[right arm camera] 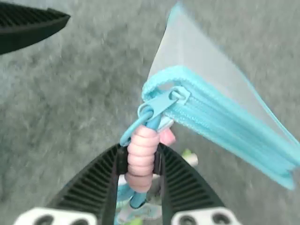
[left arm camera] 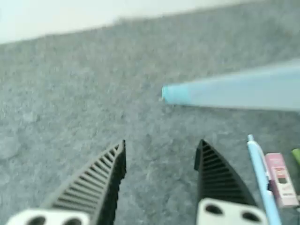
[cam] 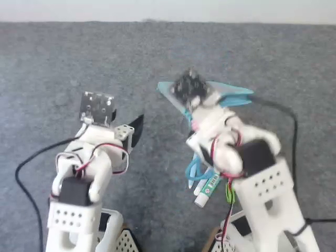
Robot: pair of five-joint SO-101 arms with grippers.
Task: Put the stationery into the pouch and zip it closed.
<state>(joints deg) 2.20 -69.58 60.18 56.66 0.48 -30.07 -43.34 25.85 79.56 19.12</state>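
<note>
Right end effector (right arm camera: 139, 149) pinching the pouch's pink zipper pull | left end effector (left arm camera: 162, 142) spread | one pouch (right arm camera: 225, 112) | several loose stationery pieces (cam: 207, 189)

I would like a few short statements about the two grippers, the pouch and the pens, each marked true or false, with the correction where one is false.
1. The right gripper is shut on a pen with a pink grip. False: it is shut on the pouch's pink zipper pull.
2. The left gripper holds the pouch. False: it is open and empty over the grey mat, apart from the pouch.
3. The pouch is light blue. True.
4. All stationery is inside the pouch. False: loose stationery lies on the mat beside the right arm.
</note>
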